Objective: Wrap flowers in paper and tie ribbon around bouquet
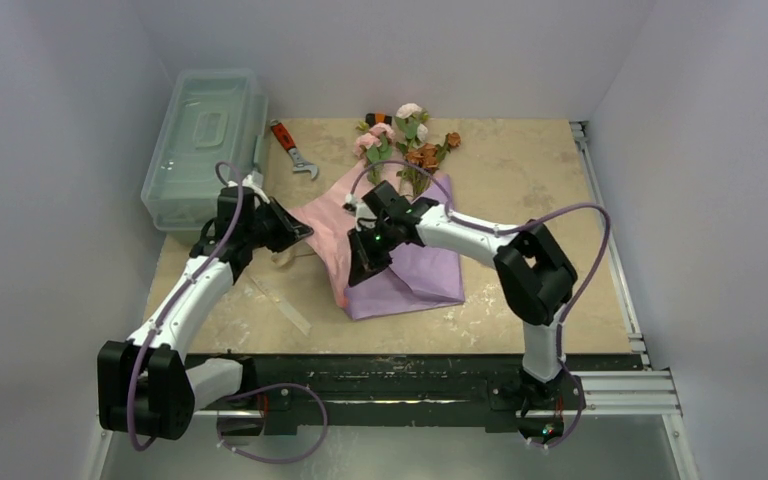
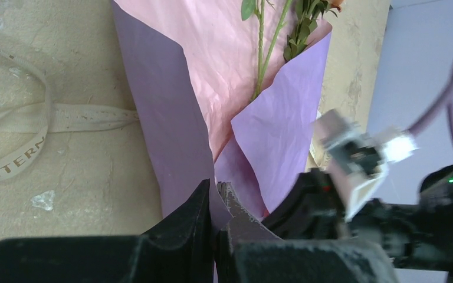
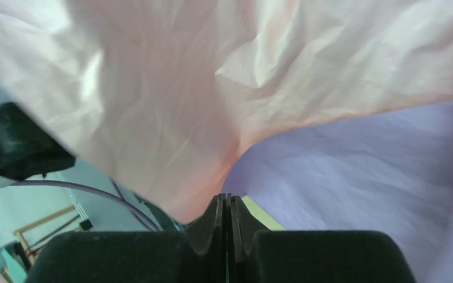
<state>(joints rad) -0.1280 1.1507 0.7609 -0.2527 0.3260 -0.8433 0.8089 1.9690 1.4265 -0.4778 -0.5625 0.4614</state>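
Lilac-pink paper (image 2: 171, 118), left gripper (image 2: 215, 203) clamped on it, right gripper (image 3: 227, 203) clamped too

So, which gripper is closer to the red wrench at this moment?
Left. The left gripper, shut on the paper, sits on the near side of the wrench. The right gripper, also shut on the paper, is farther away, to the wrench's right and nearer side.

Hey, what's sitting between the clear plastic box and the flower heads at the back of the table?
A red-handled wrench lies on the tabletop between the box and the flowers, seen in the top view.
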